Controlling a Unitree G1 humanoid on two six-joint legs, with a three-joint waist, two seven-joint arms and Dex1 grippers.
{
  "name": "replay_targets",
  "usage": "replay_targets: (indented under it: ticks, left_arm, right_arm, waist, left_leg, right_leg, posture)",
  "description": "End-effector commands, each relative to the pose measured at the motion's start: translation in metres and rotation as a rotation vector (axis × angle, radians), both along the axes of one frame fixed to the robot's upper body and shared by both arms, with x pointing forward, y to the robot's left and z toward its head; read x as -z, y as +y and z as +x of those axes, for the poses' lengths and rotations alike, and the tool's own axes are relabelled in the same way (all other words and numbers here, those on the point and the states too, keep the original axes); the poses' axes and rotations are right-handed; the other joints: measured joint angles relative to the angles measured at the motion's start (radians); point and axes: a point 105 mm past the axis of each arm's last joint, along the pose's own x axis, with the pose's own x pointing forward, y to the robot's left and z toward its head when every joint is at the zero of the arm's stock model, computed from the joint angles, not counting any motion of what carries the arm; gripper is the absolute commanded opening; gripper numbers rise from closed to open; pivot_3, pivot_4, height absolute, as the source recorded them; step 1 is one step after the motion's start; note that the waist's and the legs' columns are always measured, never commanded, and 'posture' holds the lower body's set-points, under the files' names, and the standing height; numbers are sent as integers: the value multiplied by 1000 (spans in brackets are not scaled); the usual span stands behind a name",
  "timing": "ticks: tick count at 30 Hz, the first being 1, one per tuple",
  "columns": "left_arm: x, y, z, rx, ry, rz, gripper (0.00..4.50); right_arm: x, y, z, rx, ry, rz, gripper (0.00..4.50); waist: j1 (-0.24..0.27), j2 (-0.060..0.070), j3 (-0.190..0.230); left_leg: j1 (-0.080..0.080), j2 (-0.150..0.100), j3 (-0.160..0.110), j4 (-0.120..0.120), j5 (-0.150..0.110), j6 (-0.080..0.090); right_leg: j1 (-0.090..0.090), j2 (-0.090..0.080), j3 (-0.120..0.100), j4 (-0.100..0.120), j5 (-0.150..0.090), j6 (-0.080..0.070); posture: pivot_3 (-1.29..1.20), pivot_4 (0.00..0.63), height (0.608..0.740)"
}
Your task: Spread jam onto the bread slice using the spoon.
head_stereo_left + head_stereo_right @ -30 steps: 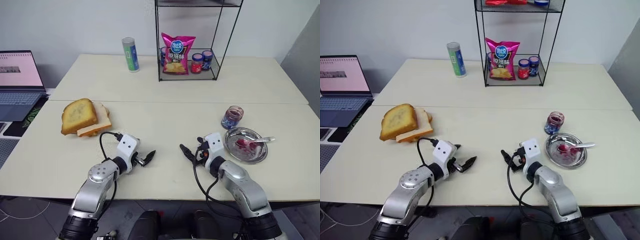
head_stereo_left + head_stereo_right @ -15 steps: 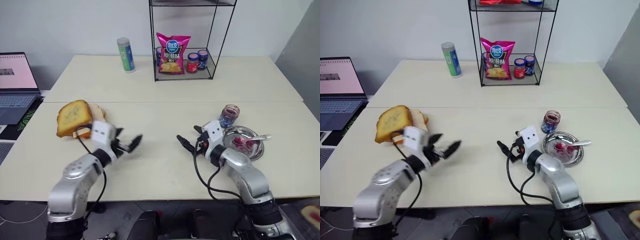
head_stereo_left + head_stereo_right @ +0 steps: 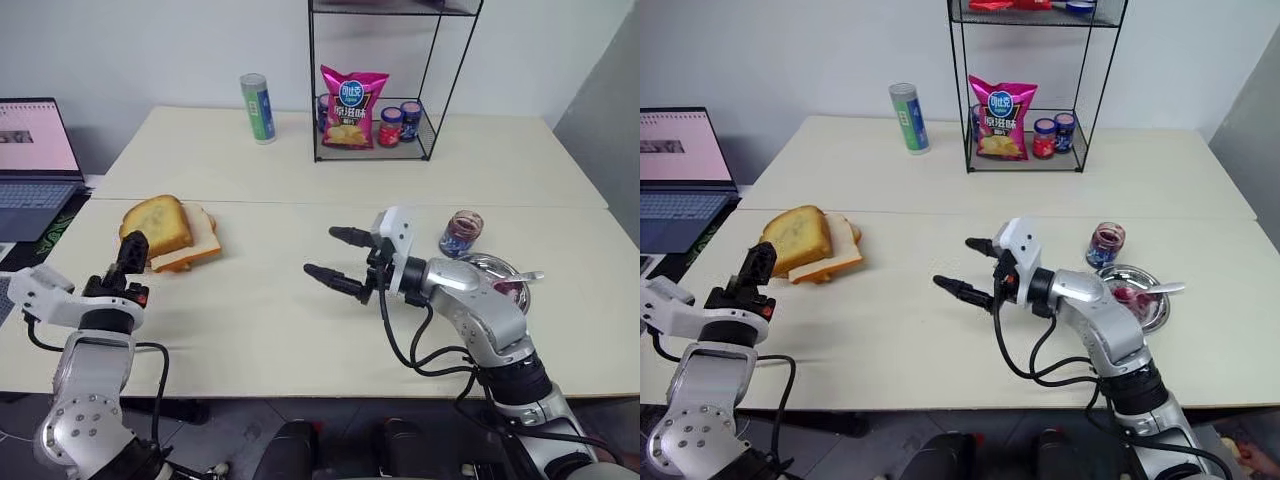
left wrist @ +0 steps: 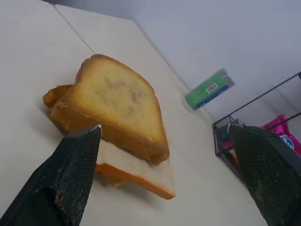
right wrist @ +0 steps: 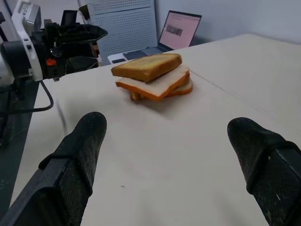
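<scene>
Both arms have swung up off the desk (image 3: 300, 330) in the last second. The left gripper (image 3: 128, 255) has moved out to the desk's left edge and now points at the bread slice (image 3: 155, 225), jaws wide and empty. The right gripper (image 3: 335, 258), also spread wide and empty, has lifted over the desk's middle, turned leftward. The spoon (image 3: 510, 281) lies in the steel dish (image 3: 470, 266) with the jam (image 3: 1127, 295) (near the right edge), untouched, so spreading hasn't begun
</scene>
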Motion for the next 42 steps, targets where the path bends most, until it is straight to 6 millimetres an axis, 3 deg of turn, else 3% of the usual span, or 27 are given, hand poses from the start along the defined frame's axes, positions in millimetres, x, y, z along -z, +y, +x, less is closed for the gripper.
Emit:
replay_targets:
  ticks: [1, 9, 16, 22, 26, 31, 42]
  left_arm:
    - [-1, 12, -2, -59, -48, -73, 4500]
    - [28, 31, 17, -104, -10, -160, 4500]
    - [36, 30, 44, -20, 46, -108, 4500]
    - [26, 44, 61, -42, 18, -136, 4500]
    - [21, 47, 63, -40, 6, -128, 3872]
    - [11, 47, 61, -38, -24, -124, 2772]
    - [16, 48, 49, -72, -12, -128, 573]
  right_arm:
    - [-12, 3, -1, -25, -46, 22, 4492]
    - [-10, 0, 0, 12, -43, 29, 4492]
    - [-10, -4, -1, 48, -36, 39, 4492]
    - [-14, -11, 3, 113, -34, 56, 4492]
    - [-14, -15, 3, 133, -24, 63, 4500]
    - [-13, -17, 5, 164, -10, 75, 4500]
    - [-12, -18, 5, 161, 0, 74, 4500]
  waist:
    - [0, 0, 0]
    - [2, -1, 0]
    - [1, -1, 0]
    - [1, -2, 0]
    - [-1, -2, 0]
    - [-1, -2, 0]
    - [-3, -2, 0]
  left_leg:
    - [0, 0, 0, 1, 0, 0]
    - [0, 0, 0, 1, 0, 0]
    - [-1, 0, 0, 1, 0, 0]
    - [-1, 1, 0, 1, 0, 0]
    - [-1, 1, 1, 1, 0, -1]
    - [-3, 1, 0, 1, -1, -1]
    - [-3, 1, 0, 1, -1, -1]
  right_leg:
    - [0, 0, 0, 0, 0, -1]
    - [-1, 1, 1, 0, 2, -1]
    - [-1, 1, 1, 0, 4, -3]
    - [-2, 1, 0, 0, 5, -3]
    - [-2, 1, 1, 0, 5, -3]
    - [-2, 1, 1, 0, 5, -3]
    - [-2, 1, 1, -1, 5, -3]
  posture:
    - [0, 150, 740]
    - [0, 150, 740]
    - [0, 150, 740]
    - [0, 150, 740]
    - [0, 150, 740]
    - [0, 150, 740]
    - [0, 150, 740]
